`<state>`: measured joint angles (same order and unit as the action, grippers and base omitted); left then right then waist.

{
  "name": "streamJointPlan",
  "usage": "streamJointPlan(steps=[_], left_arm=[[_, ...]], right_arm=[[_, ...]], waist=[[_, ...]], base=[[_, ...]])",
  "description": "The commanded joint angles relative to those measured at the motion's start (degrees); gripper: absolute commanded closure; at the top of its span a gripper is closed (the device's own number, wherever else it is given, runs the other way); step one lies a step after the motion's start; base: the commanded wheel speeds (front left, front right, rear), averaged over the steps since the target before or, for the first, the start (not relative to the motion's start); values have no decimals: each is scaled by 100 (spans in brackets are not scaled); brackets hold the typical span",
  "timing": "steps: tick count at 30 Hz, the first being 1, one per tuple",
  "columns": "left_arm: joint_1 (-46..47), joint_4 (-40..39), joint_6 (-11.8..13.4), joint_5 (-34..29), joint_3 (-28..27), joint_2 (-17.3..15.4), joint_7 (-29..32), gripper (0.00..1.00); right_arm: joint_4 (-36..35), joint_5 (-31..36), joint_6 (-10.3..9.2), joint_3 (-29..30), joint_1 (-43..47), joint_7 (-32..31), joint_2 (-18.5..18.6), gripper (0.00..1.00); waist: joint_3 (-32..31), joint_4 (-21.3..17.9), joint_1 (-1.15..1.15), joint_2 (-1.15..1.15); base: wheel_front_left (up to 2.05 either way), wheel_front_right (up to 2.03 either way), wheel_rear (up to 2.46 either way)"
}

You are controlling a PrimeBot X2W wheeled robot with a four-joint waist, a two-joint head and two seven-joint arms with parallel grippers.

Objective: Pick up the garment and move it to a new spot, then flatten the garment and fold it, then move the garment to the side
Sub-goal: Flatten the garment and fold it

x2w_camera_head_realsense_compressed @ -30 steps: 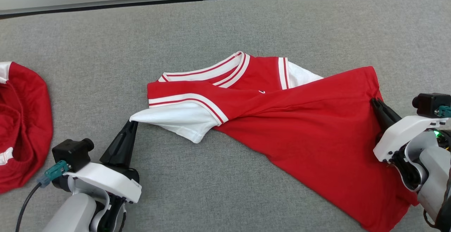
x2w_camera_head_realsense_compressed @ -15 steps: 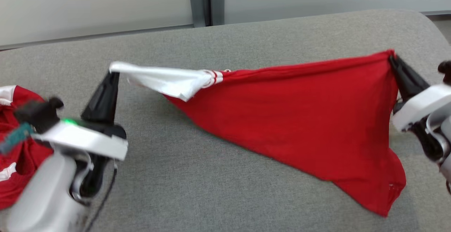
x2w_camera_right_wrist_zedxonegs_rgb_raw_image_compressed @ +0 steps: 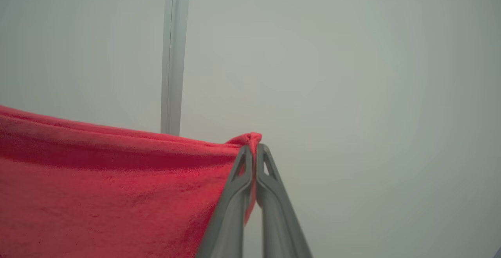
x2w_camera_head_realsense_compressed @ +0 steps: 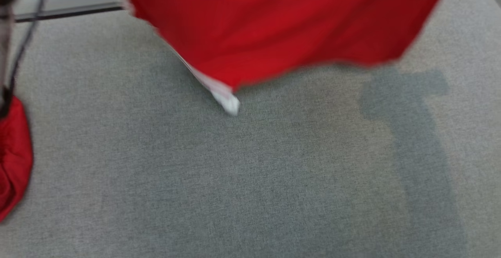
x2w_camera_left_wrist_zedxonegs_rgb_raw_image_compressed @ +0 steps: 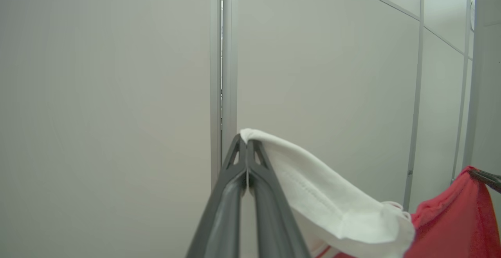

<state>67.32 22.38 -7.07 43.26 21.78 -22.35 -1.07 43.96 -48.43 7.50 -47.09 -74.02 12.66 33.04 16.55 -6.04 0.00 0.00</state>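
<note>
while the red jersey (x2w_camera_head_realsense_compressed: 282, 27) hangs clear of the grey padded surface (x2w_camera_head_realsense_compressed: 250, 195), stretched across the top of the head view and blurred, the entry reads as follows.

item: red jersey with white sleeve (x2w_camera_left_wrist_zedxonegs_rgb_raw_image_compressed: 325, 195), held aloft between two arms. one white tip (x2w_camera_head_realsense_compressed: 229, 103) dangles lowest; whether it touches the padding cannot be told.

left gripper (x2w_camera_left_wrist_zedxonegs_rgb_raw_image_compressed: 247, 142): fingers pressed together on the edge of the white sleeve, pointing toward a pale wall (x2w_camera_left_wrist_zedxonegs_rgb_raw_image_compressed: 117, 93).

right gripper (x2w_camera_right_wrist_zedxonegs_rgb_raw_image_compressed: 256, 148): fingers pinched together on a red corner, cloth drawn taut away from it.

also present: a second red garment (x2w_camera_head_realsense_compressed: 13, 152), bunched at the left edge of the surface, well apart.

step judged in hand: the carry to a new spot; flattening and folding not yet done.

handling note: both pinches are small, so hold them firm and move the arms at one pace. lower the hanging hem onto bare padding first, then lay the rest away from it so it lands flat, clear of the second garment.
</note>
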Motion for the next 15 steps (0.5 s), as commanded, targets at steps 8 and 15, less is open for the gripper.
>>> streamJointPlan(steps=[8, 15], left_arm=[[2589, 1550, -22, -1020, 233, 355, -1137, 100], [2703, 1583, -33, -1163, 102, 456, -1409, 100]], right_arm=[[991, 1245, -2, 427, -2063, 245, -86, 100], [686, 1835, -2, 957, -2075, 258, -34, 100]], waist=[[1056, 118, 0, 0], [1731, 350, 0, 0]], base=[[0, 0, 0], [0, 0, 0]])
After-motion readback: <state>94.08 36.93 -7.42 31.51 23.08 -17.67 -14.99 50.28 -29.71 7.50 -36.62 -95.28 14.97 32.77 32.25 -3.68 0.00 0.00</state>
